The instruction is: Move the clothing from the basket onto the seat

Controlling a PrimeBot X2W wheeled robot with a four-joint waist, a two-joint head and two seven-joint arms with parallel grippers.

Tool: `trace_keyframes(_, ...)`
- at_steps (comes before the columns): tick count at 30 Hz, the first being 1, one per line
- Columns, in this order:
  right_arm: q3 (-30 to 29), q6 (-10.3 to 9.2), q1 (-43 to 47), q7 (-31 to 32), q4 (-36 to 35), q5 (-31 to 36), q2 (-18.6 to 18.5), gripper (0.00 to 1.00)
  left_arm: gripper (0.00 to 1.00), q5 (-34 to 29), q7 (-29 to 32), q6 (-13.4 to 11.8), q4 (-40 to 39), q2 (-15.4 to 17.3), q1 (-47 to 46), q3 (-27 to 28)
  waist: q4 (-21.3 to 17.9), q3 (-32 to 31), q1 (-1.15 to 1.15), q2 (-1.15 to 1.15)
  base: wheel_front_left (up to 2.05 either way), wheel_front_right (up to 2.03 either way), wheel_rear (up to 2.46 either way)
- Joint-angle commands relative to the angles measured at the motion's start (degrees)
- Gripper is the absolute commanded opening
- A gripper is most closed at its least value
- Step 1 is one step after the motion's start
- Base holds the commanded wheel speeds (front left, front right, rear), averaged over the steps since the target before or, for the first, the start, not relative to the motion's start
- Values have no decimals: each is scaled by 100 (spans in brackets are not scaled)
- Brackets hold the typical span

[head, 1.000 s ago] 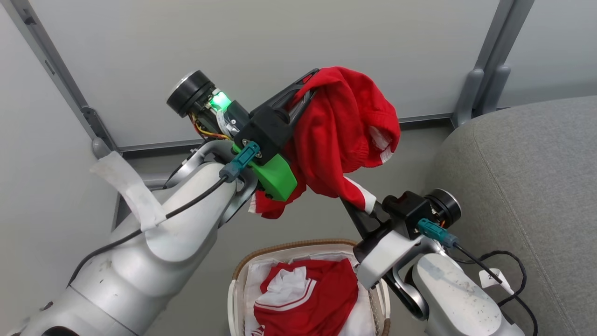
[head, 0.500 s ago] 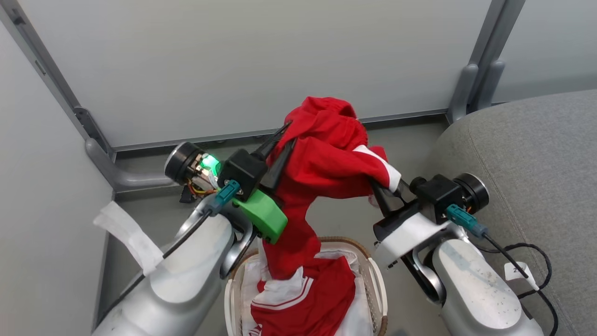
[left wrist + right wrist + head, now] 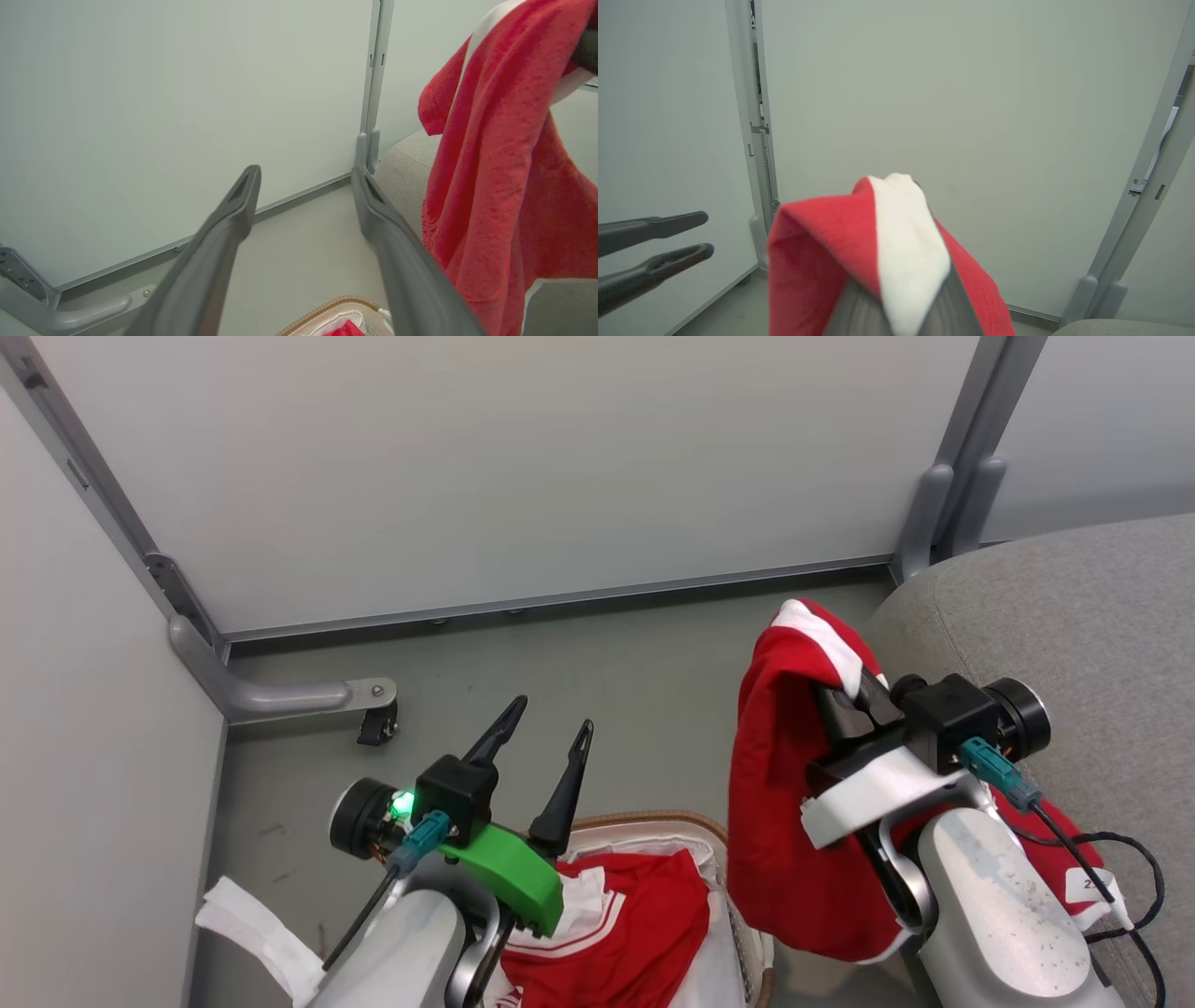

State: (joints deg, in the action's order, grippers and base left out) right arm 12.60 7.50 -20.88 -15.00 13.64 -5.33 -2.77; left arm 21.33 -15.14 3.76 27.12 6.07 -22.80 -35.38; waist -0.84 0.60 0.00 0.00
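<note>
The left gripper (image 3: pixel 552 713) hangs above the far left corner of the laundry basket (image 3: pixel 644 820), its two dark fingers spread wide with nothing between them; in the left wrist view the fingers frame bare grey floor (image 3: pixel 607 653) and the pale wall panel (image 3: pixel 513 457). The right gripper (image 3: pixel 845 695) is raised beside the rounded edge of the seat (image 3: pixel 1074 607), and its jaws are drawn narrow on a red garment (image 3: pixel 784 803), pinching it at the white trim (image 3: pixel 822 630). In the right wrist view that white band and a red fold cover the fingers nearly to the tips. From the grip the garment falls in a long loose drape in front of the seat's edge. Its lower hem hangs just beside the right side of the basket, and more red cloth shows on the far side of the right forearm, against the cushion; whether it rests on the seat there cannot be told. The second red garment (image 3: pixel 644 924), with white stripes along its edge, lies crumpled inside the basket on the white cloth lining (image 3: pixel 724 957), partly hidden behind the green mount (image 3: pixel 504 873) on the left wrist. A black cable (image 3: pixel 1111 859) loops from the right wrist over the cushion. A grey bracket foot (image 3: pixel 280 693) sits on the floor at the base of the left wall panel.
</note>
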Motion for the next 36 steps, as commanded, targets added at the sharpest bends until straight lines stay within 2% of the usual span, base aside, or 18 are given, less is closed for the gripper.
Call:
trace_keyframes(1, -75, -2, 87, -28, -21, 37, -20, 0, 100, -28, 0, 42, -6, -42, 184, 97, -15, -3, 0, 0, 0, 0, 0)
trace_keyframes(9, -253, -2, 153, -28, 40, 152, -19, 0, 100, -245, 0, 187, -23, -233, 644, 354, -123, -2, 0, 0, 0, 0, 0)
trace_keyframes(15, -272, -2, -9, -28, 55, 222, -22, 0, 100, -307, 0, 268, -91, -293, 812, 402, -396, 44, 0, 0, 0, 0, 0)
trace_keyframes(30, -571, -4, -494, -28, -22, 515, -194, 0, 100, -263, 1, 255, -408, -309, 596, 240, -1825, 566, 0, 0, 0, 0, 0)
trace_keyframes(36, -827, -4, -549, -28, -105, 527, -250, 0, 100, -328, 1, 287, -427, -306, 448, 138, -2194, 775, 0, 0, 0, 0, 0)
